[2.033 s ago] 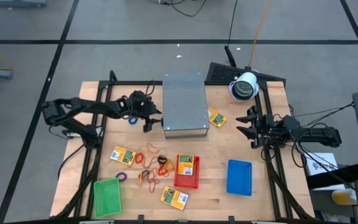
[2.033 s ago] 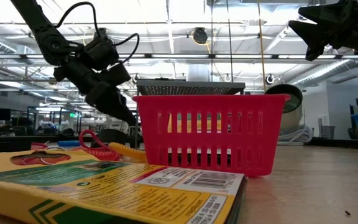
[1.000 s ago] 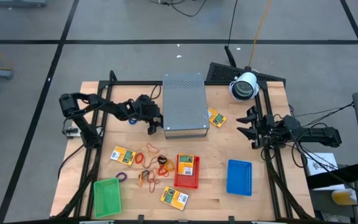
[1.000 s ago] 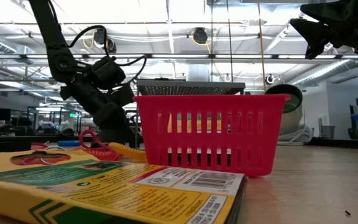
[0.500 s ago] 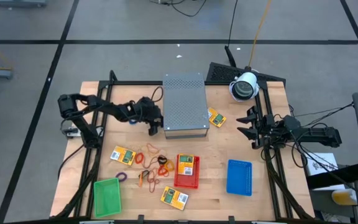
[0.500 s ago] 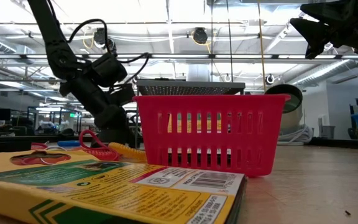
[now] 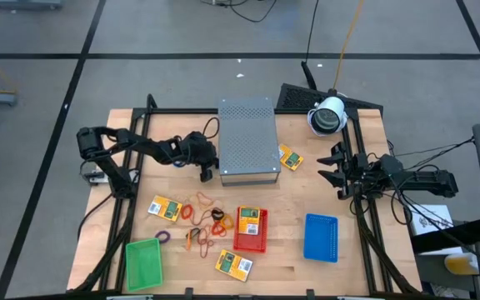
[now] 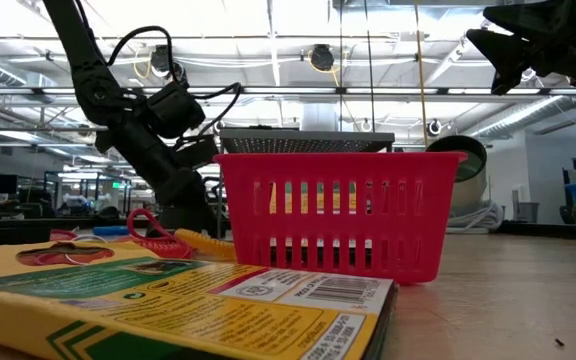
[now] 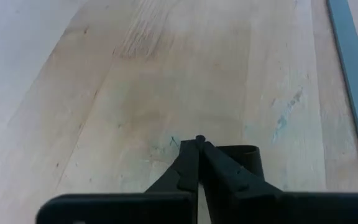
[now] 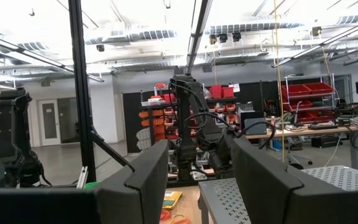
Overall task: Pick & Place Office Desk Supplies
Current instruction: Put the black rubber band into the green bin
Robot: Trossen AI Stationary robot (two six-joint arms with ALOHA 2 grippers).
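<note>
My left gripper [image 7: 204, 174] is down at the table by the near left corner of the grey perforated box [image 7: 247, 142], shut, with a small dark clip [image 9: 244, 158] at its fingers. Yellow-and-green packets lie on the table [image 7: 165, 208] [image 7: 234, 263] [image 7: 290, 157], and one lies in the red tray [image 7: 251, 240]. Orange and red rubber bands [image 7: 202, 218] lie scattered between them. My right gripper [image 7: 333, 172] waits open at the table's right edge, raised above it. My left gripper comes down slanting from the table's left. Its two fingers are closed together, with a tiny dark bit [image 9: 199, 139] showing between their tips. The clip's body [image 9: 246, 160] lies on the wood against the outer side of one finger. Which part is pinched is hidden.
A green tray [image 7: 143, 260] stands at the near left and a blue tray [image 7: 321, 237] at the near right. A white camera [image 7: 328, 115] stands at the far right. Bare wood lies to the left of the grey box.
My left gripper has stayed by the grey box's near left corner, turned its wrist a little and shut its fingers at the table top. My right arm has kept still.
</note>
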